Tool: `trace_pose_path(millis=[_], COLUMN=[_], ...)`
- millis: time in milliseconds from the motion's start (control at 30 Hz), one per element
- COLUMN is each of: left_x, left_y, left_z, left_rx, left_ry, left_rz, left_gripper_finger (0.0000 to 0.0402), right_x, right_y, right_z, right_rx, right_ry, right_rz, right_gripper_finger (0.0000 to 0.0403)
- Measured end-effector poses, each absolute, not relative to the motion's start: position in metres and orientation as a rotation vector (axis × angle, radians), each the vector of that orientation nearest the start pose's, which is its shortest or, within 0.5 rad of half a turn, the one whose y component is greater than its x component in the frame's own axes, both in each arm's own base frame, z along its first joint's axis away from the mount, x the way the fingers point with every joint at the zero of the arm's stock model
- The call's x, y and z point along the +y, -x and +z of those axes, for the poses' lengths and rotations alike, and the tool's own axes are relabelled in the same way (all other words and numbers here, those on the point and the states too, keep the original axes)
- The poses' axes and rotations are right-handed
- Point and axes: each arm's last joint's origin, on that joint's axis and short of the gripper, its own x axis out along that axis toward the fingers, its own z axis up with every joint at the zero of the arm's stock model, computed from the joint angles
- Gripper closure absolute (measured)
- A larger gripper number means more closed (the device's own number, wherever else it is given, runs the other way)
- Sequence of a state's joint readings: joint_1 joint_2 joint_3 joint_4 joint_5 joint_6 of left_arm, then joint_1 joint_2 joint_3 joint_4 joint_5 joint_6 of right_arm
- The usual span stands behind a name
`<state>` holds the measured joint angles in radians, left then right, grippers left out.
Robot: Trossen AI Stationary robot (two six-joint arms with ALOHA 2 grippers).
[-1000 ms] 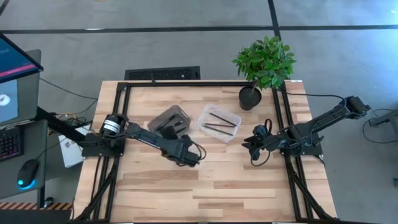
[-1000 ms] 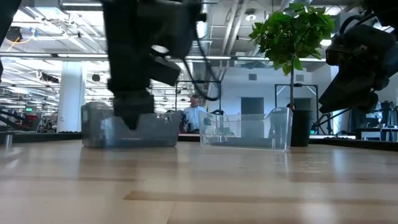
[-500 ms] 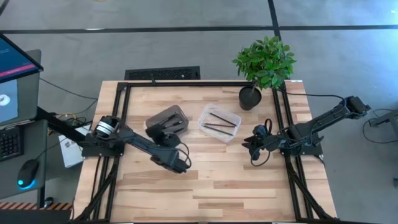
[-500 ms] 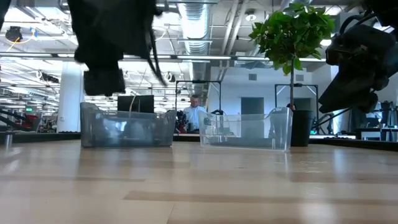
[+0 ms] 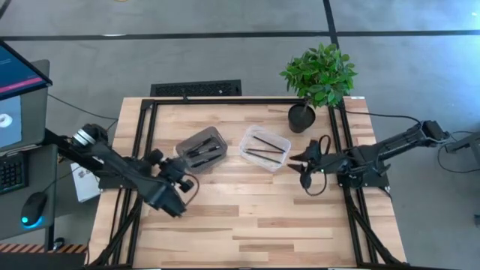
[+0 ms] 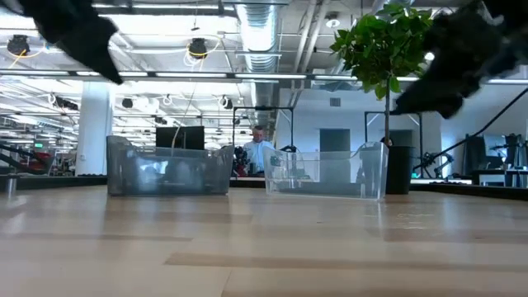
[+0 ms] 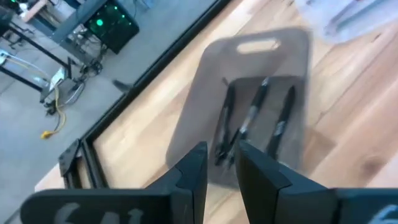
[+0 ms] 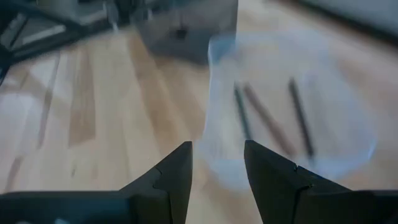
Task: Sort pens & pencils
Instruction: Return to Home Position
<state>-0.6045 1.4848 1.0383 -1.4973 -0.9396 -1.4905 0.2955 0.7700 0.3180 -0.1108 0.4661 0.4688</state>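
Three black pens (image 7: 255, 118) lie side by side on the floor of the grey tray (image 5: 202, 148). To its right, the clear tray (image 5: 264, 148) holds three thin pencils (image 8: 267, 118). My left gripper (image 5: 174, 186) (image 7: 222, 180) hangs above the table, near and left of the grey tray. Its fingers stand a narrow gap apart with nothing between them. My right gripper (image 5: 294, 161) (image 8: 219, 174) hovers just right of the clear tray, open and empty.
A potted plant (image 5: 319, 75) stands at the far right corner. Black frame rails (image 5: 142, 135) run along the table's left, right and far edges. The near half of the wooden table (image 5: 247, 225) is bare. A person (image 6: 260, 147) shows far off in the room.
My left gripper has drawn back from beside the grey tray toward the table's left edge, rising and rolling as it went. My right gripper has risen a little and rolled. The trays, pens and pencils have stayed where they were.
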Motion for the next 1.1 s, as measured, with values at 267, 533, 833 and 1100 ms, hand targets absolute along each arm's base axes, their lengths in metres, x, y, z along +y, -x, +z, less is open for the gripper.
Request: trace_pose_path(millis=[267, 533, 833, 1100], left_x=[-0.072, -0.039, -0.008, 0.001], left_y=[-0.155, -0.131, -0.112, -0.091], left_z=[0.21, 0.211, 0.218, 0.201], left_rx=[0.731, 0.547, 0.388, 0.279], left_ry=[-0.046, -0.01, -0.008, 0.037], left_rz=[0.934, 0.933, 1.022, 1.089], left_gripper_finger=[0.0329, 0.0329, 0.0329, 0.0329], right_x=[0.007, -0.027, -0.054, -0.054], right_y=[-0.167, -0.167, -0.153, -0.12], right_z=[0.201, 0.204, 0.209, 0.213], right_rx=[0.329, 0.31, 0.286, 0.159], right_ry=[-0.137, -0.099, -0.113, -0.075], right_rz=[-0.198, -0.154, -0.172, -0.257], right_gripper_finger=[0.0233, 0.0233, 0.0233, 0.0233])
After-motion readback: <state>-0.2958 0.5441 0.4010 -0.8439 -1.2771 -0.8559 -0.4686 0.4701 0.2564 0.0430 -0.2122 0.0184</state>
